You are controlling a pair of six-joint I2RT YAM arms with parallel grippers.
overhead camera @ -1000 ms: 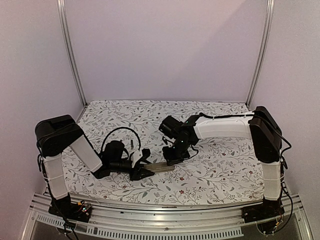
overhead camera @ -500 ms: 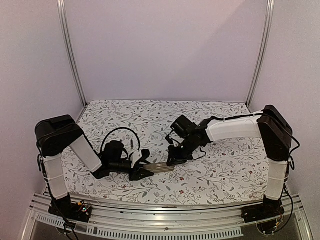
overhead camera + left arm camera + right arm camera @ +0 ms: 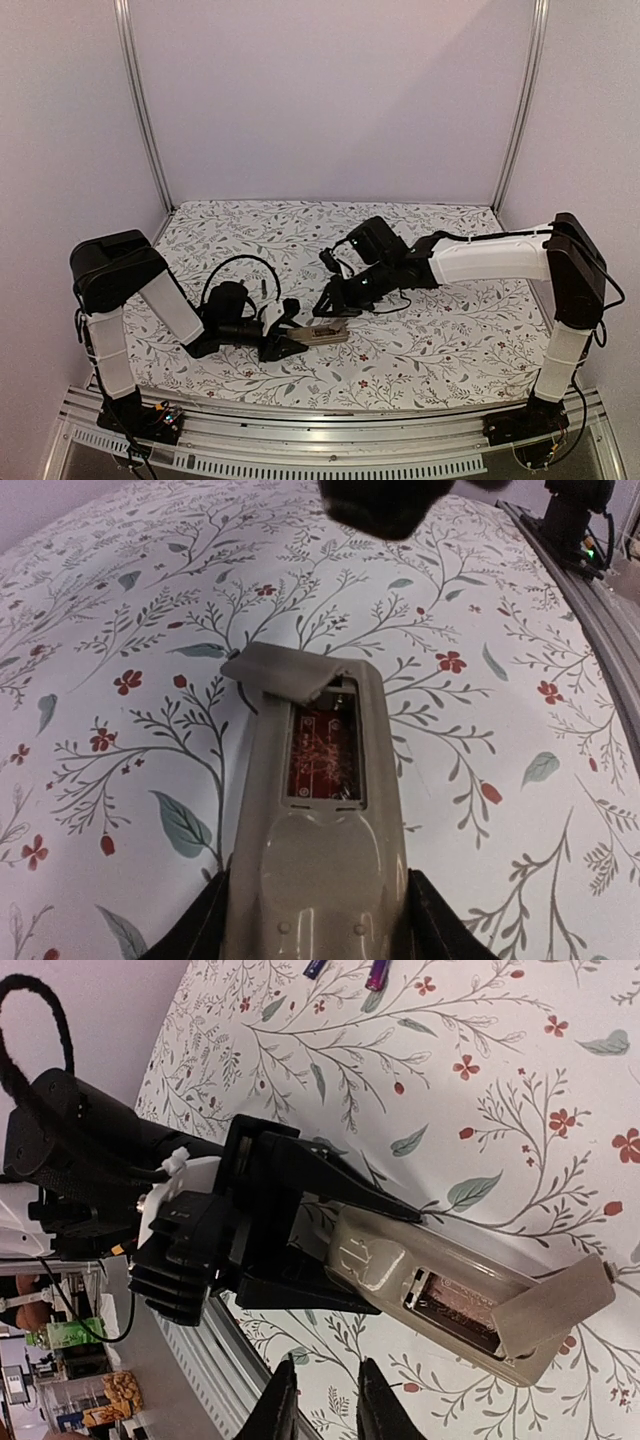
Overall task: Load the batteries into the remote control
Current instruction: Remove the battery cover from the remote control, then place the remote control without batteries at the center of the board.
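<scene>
My left gripper (image 3: 285, 336) is shut on the remote control (image 3: 321, 334) and holds it low over the table, greyish-tan back up. In the left wrist view the remote (image 3: 320, 860) sits between the fingers (image 3: 195, 932). Its battery recess (image 3: 322, 745) is open, with no battery in it. The flat grey cover (image 3: 275, 672) lies askew at the far end. My right gripper (image 3: 328, 305) hovers beside the remote's free end, slightly open and empty (image 3: 328, 1365). Two small dark purple batteries (image 3: 313, 968) (image 3: 378, 974) lie on the cloth beyond the remote (image 3: 400, 1260).
The table has a white floral cloth (image 3: 430, 330). A metal rail (image 3: 330, 415) runs along the near edge and also shows in the right wrist view (image 3: 190, 1360). A black cable loop (image 3: 240, 262) rises over the left wrist.
The right arm's elbow has swung out to the right and its wrist has turned, so the gripper now reaches leftward over the remote's free end. The left arm and remote have not moved.
</scene>
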